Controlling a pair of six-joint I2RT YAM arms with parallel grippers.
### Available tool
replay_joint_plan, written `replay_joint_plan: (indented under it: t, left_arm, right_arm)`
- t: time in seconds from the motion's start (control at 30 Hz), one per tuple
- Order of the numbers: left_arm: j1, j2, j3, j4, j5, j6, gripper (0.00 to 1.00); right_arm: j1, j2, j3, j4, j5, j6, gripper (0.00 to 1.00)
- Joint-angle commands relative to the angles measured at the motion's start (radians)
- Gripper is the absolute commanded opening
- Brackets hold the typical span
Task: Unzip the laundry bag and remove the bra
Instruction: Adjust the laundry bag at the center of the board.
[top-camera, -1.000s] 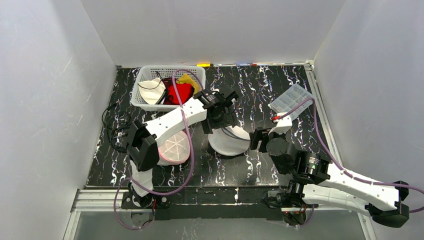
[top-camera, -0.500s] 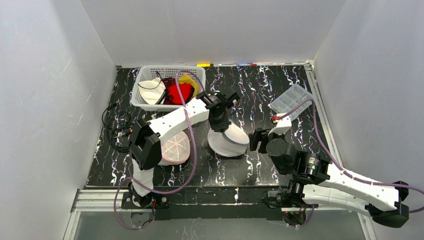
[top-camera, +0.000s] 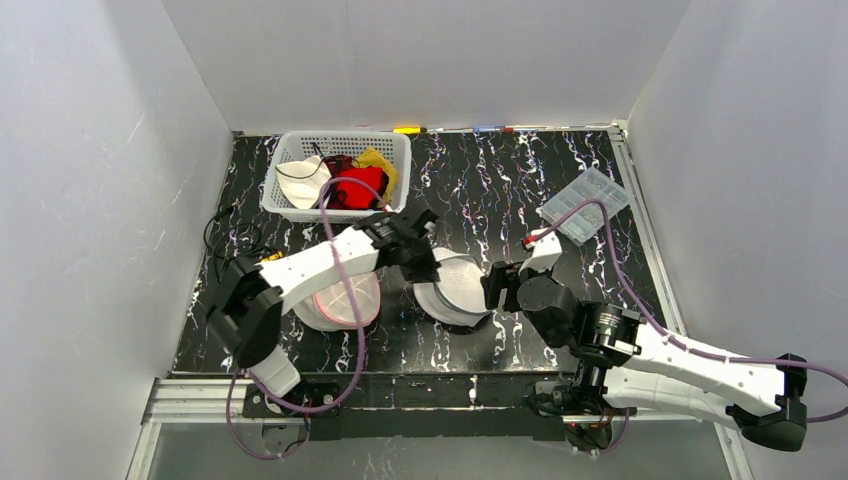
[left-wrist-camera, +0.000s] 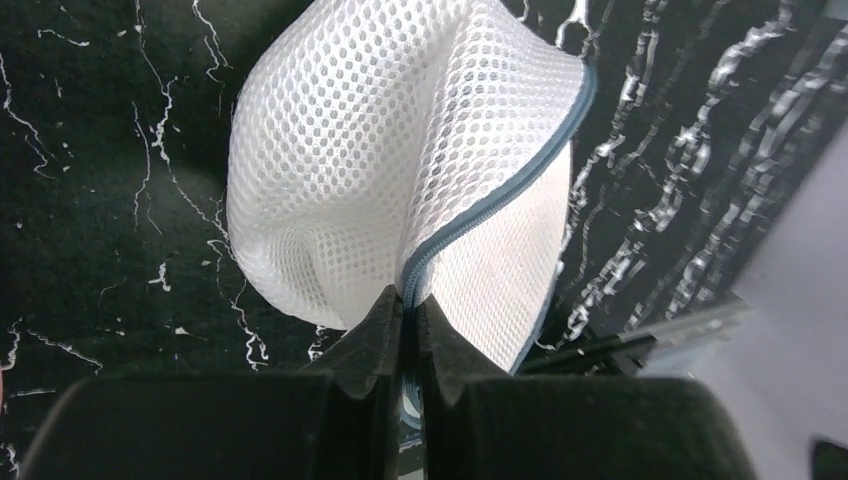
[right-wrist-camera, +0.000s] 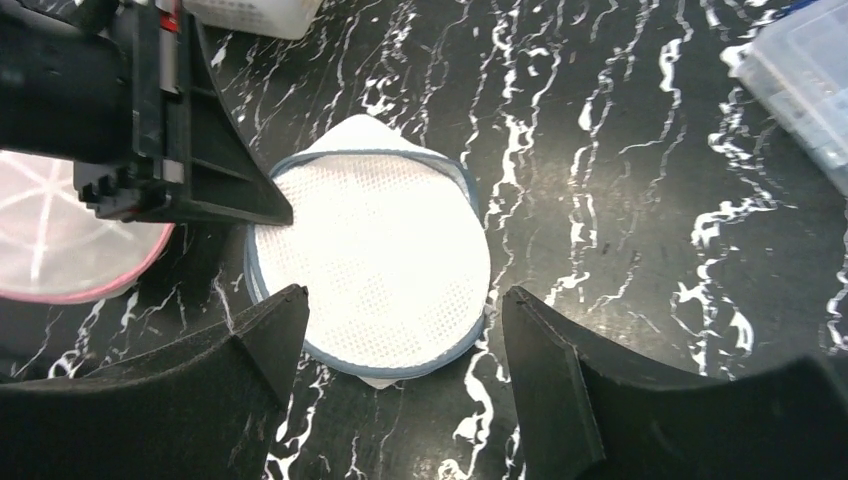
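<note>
Centre of the marbled table (top-camera: 500, 180), the round white mesh laundry bag (top-camera: 452, 290) is lying with its blue-grey zipper (left-wrist-camera: 500, 200) running around the rim. The left gripper (top-camera: 418, 255) is sitting at the bag's left edge. From the left wrist view, the left gripper (left-wrist-camera: 410, 300) is pressing its fingers tight together on the zipper seam, right where the tape meets the mesh. Whether it is catching the pull tab itself I cannot tell. The mesh of the laundry bag (left-wrist-camera: 400, 170) is puckering into folds that are running down toward that pinch. The zipper line is looking closed along the stretch that shows, and the mesh is hiding the contents.

On the bag's right side, the right gripper (top-camera: 497, 285) is hovering close by the rim. The right wrist camera is looking at a slant on the laundry bag (right-wrist-camera: 375, 270), and the right gripper (right-wrist-camera: 400, 300) is standing with its fingers spread wide and nothing between them.

Just left of the bag, a second mesh bag with a pink rim (top-camera: 345, 298) is lying flat under the left arm. Beyond the bag, toward the far left, a white basket (top-camera: 290, 150) is holding red, yellow and white garments. Well off to the bag's far right, a clear plastic box (top-camera: 585, 205) is resting on the table.
</note>
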Motion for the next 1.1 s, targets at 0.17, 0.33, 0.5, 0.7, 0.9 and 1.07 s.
replay_joint_plan:
  t: [0.17, 0.33, 0.5, 0.7, 0.9, 1.07]
  left_arm:
    - [0.13, -0.313, -0.408, 0.677, 0.334, -0.068, 0.0]
    - [0.143, -0.419, -0.415, 0.712, 0.337, -0.006, 0.0]
    - [0.169, -0.498, -0.412, 0.711, 0.356, 0.035, 0.0]
    - [0.184, -0.554, -0.437, 0.712, 0.37, 0.04, 0.0]
    - [0.184, -0.583, -0.439, 0.728, 0.379, 0.032, 0.0]
    - [0.184, -0.585, -0.439, 0.743, 0.39, 0.016, 0.0]
  right_arm:
    - [-0.09, -0.021, -0.046, 0.203, -0.254, 0.05, 0.8]
    - [-0.268, -0.04, -0.127, 0.289, -0.528, 0.138, 0.81]
    - [-0.46, -0.051, -0.214, 0.41, -0.793, 0.215, 0.85]
    - [-0.579, -0.084, -0.362, 0.626, -0.959, 0.374, 0.87]
    - [-0.636, -0.057, -0.492, 0.923, -1.026, 0.546, 0.89]
    - [-0.646, -0.022, -0.548, 1.062, -1.007, 0.627, 0.88]
